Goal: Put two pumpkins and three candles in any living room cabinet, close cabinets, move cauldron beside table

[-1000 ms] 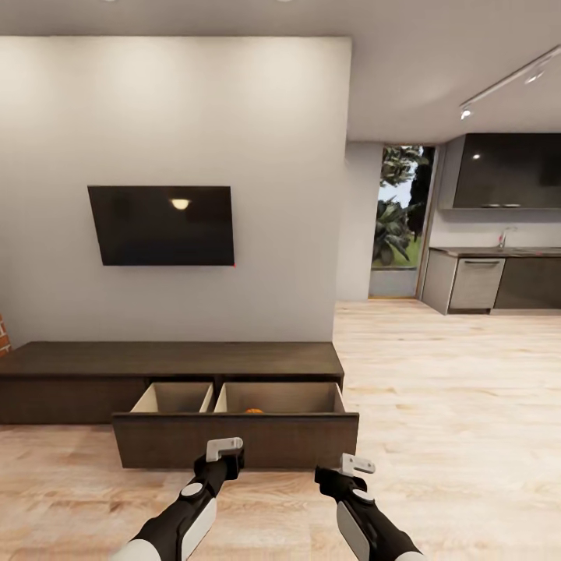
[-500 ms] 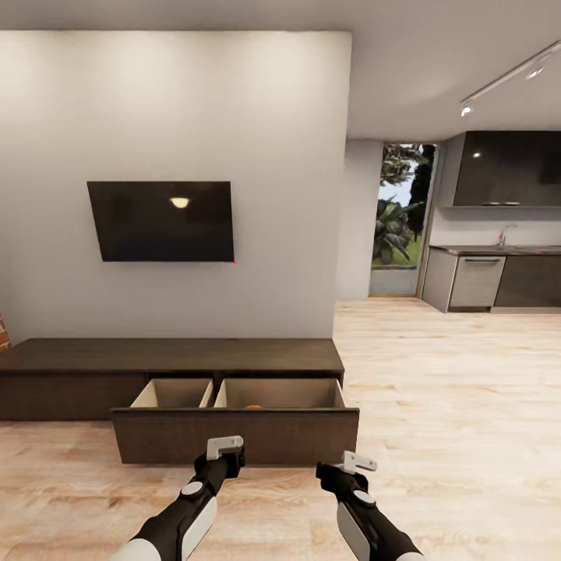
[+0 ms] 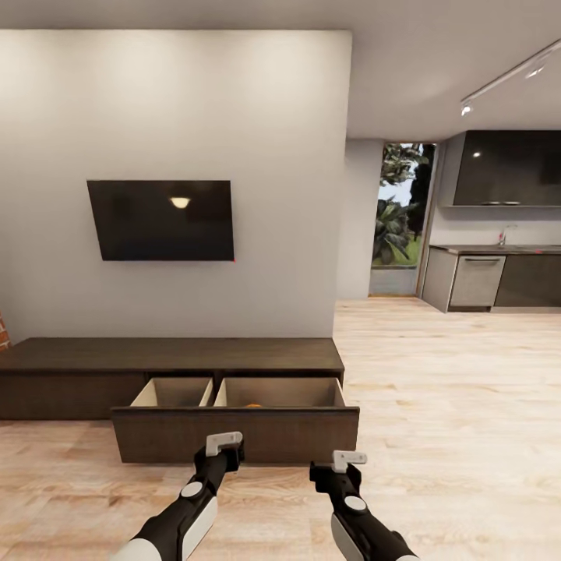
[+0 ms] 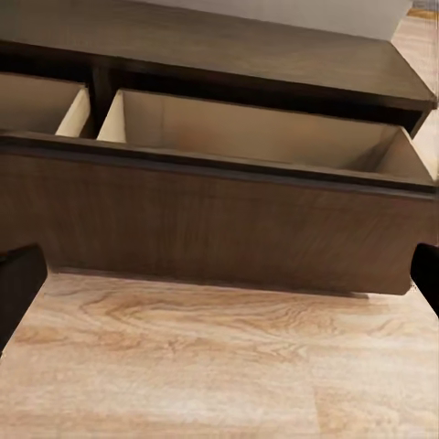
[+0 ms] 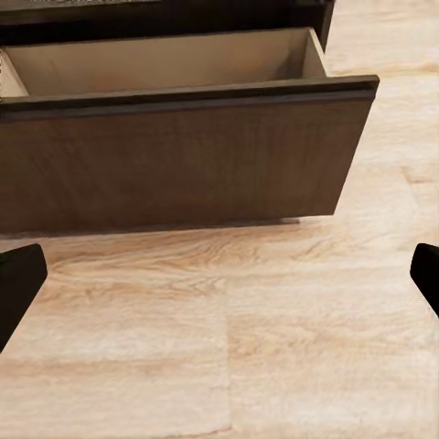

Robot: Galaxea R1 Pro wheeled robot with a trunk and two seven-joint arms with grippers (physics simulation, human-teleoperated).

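From the head view, the left gripper (image 3: 224, 444) and the right gripper (image 3: 348, 460) hang low in front of the cabinet (image 3: 171, 357), both holding nothing, just short of the pulled-out drawer (image 3: 234, 436). Whether their fingers are spread or closed I cannot tell from here. A sliver of orange, a pumpkin (image 3: 252, 405), peeks above the drawer front in its right compartment. Bare wooden floor (image 3: 436, 405) runs off to the right toward the kitchen. In the left wrist view, dark fingertips (image 4: 18, 283) sit at both edges, wide apart and empty, facing the drawer front, with floor between. In the right wrist view, the fingertips (image 5: 18, 279) are likewise spread wide, empty, with the drawer's right corner ahead.
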